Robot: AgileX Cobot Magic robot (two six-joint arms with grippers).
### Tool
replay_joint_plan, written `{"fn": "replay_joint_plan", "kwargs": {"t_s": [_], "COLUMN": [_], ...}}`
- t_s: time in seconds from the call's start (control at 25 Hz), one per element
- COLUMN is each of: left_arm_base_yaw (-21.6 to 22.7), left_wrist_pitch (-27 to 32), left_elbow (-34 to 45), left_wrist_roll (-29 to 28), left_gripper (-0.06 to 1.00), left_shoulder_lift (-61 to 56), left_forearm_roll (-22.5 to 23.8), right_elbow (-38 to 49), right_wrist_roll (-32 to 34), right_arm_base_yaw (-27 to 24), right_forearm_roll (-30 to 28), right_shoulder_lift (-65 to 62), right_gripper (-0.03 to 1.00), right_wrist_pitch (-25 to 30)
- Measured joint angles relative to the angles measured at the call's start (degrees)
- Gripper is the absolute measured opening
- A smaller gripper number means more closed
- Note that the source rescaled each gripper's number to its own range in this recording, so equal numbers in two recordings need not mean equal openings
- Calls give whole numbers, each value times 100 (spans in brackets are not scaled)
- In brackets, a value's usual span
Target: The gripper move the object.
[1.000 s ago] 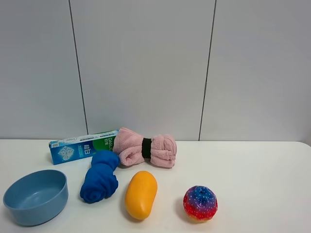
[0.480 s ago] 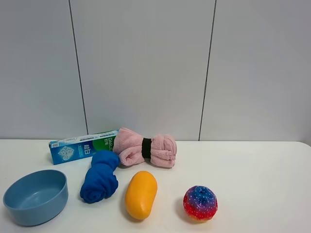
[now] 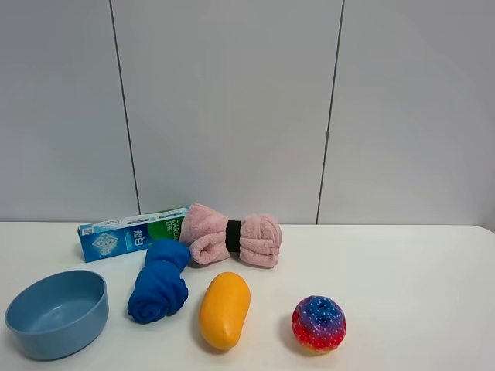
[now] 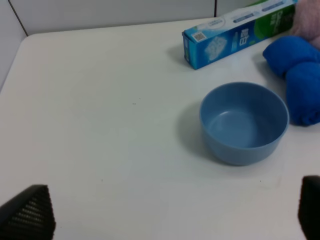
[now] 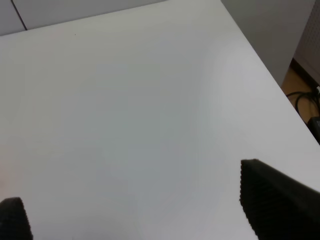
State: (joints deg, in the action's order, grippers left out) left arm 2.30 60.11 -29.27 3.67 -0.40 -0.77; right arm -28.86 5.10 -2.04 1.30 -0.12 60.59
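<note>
The pink rolled towel (image 3: 232,234) lay at the desk's (image 3: 402,270) back, touching the toothpaste box (image 3: 133,233). Both grippers' fingers were spread, empty. Best grasp: across its black band (image 3: 233,236).

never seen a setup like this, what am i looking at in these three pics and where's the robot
This is a two-armed robot working at a white table. One picture comes from a camera mounted high and facing the table; no arm shows in it. The other two come from cameras on each arm's wrist, so the black tips at their edges are the gripper fingers.

On the table lie a pale pink rolled towel with a black band, which is the thing to be moved, a blue rolled cloth, a toothpaste box, a blue bowl, an orange oval object and a multicoloured ball.

The left gripper hangs open near the bowl. The right gripper hangs open over bare table. Neither holds anything.
</note>
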Motion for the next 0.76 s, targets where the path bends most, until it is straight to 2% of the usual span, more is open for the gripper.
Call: {"fn": "replay_joint_plan", "kwargs": {"t_s": [0.76], "left_arm_base_yaw": [0], "left_wrist_pitch": [0], "left_elbow": [0], "left_wrist_roll": [0], "left_gripper": [100], "left_shoulder_lift": [0], "left_forearm_roll": [0], "right_elbow": [0], "right_wrist_roll": [0], "right_arm_base_yaw": [0], "right_forearm_roll": [5], "right_shoulder_lift": [0], "right_gripper": [70], "right_wrist_pitch": [0]}}
